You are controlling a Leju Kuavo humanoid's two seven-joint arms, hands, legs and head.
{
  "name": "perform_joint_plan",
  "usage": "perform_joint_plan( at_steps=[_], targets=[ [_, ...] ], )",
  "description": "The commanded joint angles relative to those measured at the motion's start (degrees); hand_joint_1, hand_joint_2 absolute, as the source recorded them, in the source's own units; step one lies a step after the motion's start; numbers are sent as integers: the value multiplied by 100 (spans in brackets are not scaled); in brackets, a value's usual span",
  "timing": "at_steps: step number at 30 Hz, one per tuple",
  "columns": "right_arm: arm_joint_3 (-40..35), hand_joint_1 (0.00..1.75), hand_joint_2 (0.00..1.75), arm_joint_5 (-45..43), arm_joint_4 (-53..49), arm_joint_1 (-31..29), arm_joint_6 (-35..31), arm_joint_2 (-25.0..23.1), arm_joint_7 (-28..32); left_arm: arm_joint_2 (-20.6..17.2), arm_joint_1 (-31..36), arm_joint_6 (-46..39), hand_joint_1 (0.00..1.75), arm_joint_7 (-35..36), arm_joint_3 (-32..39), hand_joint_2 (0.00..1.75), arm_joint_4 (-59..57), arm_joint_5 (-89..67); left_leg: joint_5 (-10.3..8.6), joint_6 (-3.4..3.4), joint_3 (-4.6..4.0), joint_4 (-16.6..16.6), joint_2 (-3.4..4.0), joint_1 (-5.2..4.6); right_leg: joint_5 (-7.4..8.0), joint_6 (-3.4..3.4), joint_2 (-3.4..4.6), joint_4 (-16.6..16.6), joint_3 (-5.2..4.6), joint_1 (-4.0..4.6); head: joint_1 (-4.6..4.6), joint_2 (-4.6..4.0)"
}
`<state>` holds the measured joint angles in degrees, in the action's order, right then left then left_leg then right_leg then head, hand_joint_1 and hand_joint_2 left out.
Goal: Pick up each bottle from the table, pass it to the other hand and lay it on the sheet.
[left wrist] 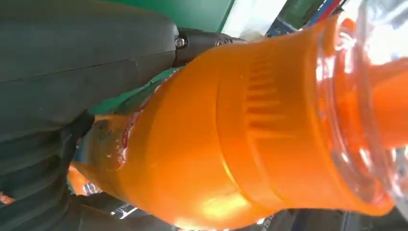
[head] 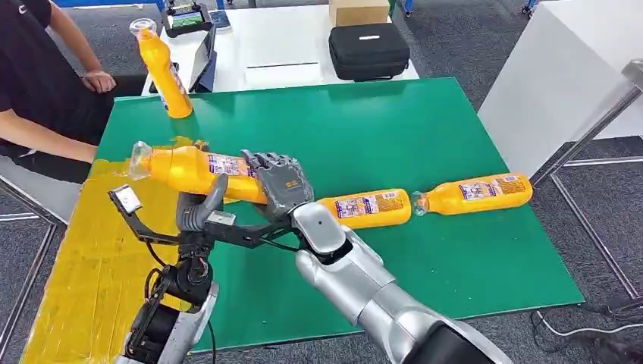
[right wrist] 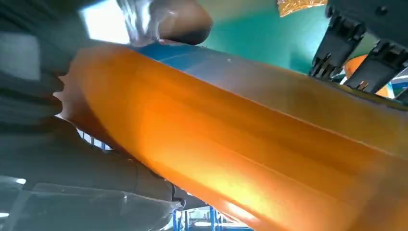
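My right hand (head: pixel 280 184) grips an orange bottle (head: pixel 193 168) by its lower body and holds it level above the near left of the green table (head: pixel 394 129), clear cap pointing left over the yellow sheet (head: pixel 83 265). My left hand (head: pixel 199 211) sits just under the bottle with its thumb raised beside it. In the left wrist view the bottle (left wrist: pixel 250 130) lies between thumb and fingers, with a sliver of green showing between thumb and bottle. The right wrist view has the bottle (right wrist: pixel 240 144) close up. Two more bottles (head: pixel 365 208) (head: pixel 474 193) lie on the table; another (head: pixel 163 72) stands at the far left.
A person (head: pixel 38 83) sits at the table's left side, a hand resting by the far corner. Behind the green table a white table carries a black case (head: pixel 368 51) and a cardboard box (head: pixel 358 10). A white panel (head: pixel 561 68) stands at the right.
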<state>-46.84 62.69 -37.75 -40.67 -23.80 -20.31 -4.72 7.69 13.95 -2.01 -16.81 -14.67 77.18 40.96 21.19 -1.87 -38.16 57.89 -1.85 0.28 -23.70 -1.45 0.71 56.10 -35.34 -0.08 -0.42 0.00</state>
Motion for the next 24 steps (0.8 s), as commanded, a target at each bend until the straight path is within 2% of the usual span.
perform_joint_plan(
  at_steps=[1, 5, 9, 13, 15, 21, 24],
  targets=[
    [-1004, 175, 175, -128, -20, 200, 275, 31, 65, 79, 450, -74, 0, 41, -495, 175, -66, 5, 5, 4, 14, 2, -4, 1, -10, 0, -18, -1, 20, 3, -2, 0],
    [-1599, 175, 175, -481, -7, 524, 358, 31, -21, 119, 495, -409, 0, -38, -400, 175, -8, -128, 11, 7, 28, -1, -1, 3, -16, 1, -23, -4, 36, 6, -2, 0],
    [-1885, 175, 175, -915, -70, 628, 503, 31, 9, 177, 597, -722, 0, -178, -290, 175, -64, -269, 9, 8, 26, 0, -10, 5, -17, 2, -32, -4, 35, 7, -2, 0],
    [-1937, 175, 175, -1022, 36, 655, 470, 31, -5, 249, 561, -1023, 0, -318, -218, 175, 63, -498, 5, 7, 12, -1, -6, 4, -12, 2, -26, -4, 20, 6, -2, 0],
    [-1937, 175, 175, -1022, 36, 655, 470, 31, -5, 249, 561, -1023, 0, -318, -218, 175, 63, -498, 14, 11, 32, 2, -9, 5, -24, 2, -38, -3, 44, 9, -2, 0],
    [-1923, 175, 175, -1027, 47, 641, 473, 31, 3, 262, 556, -1038, 0, -318, -223, 175, 79, -511, 1, 6, 0, -3, -5, 6, -6, 2, -21, -6, 5, 7, 2, 0],
    [-1897, 175, 175, -1067, 31, 642, 501, 31, 3, 289, 560, -1131, 0, -367, -198, 175, 85, -591, 9, 9, 16, 0, -10, 6, -17, 3, -33, -4, 26, 9, -2, 0]
  ],
)
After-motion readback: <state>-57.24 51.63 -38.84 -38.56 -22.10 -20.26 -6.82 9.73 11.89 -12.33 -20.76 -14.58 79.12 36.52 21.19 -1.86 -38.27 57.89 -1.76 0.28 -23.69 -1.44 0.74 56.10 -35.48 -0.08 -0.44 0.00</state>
